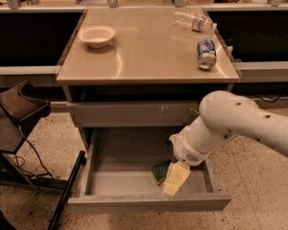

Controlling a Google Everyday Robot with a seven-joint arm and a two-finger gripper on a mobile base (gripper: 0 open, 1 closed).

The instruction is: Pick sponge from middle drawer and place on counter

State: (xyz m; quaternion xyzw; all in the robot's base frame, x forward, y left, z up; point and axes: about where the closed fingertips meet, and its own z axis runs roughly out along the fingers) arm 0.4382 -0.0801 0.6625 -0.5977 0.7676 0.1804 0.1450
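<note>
The middle drawer [101,186] is pulled open below the tan counter [144,51]. The sponge [158,172], dark green on top, lies on the drawer floor right of centre and is partly hidden by my arm. My gripper [175,181], with pale yellow fingers, hangs down inside the drawer right beside and partly over the sponge. The white arm reaches in from the right.
On the counter stand a white bowl [97,35] at the back left, a blue soda can [206,53] at the right and a lying clear plastic bottle [194,22] at the back right. A closed grey drawer front [134,114] sits above the open drawer. A dark stand [19,104] is on the left.
</note>
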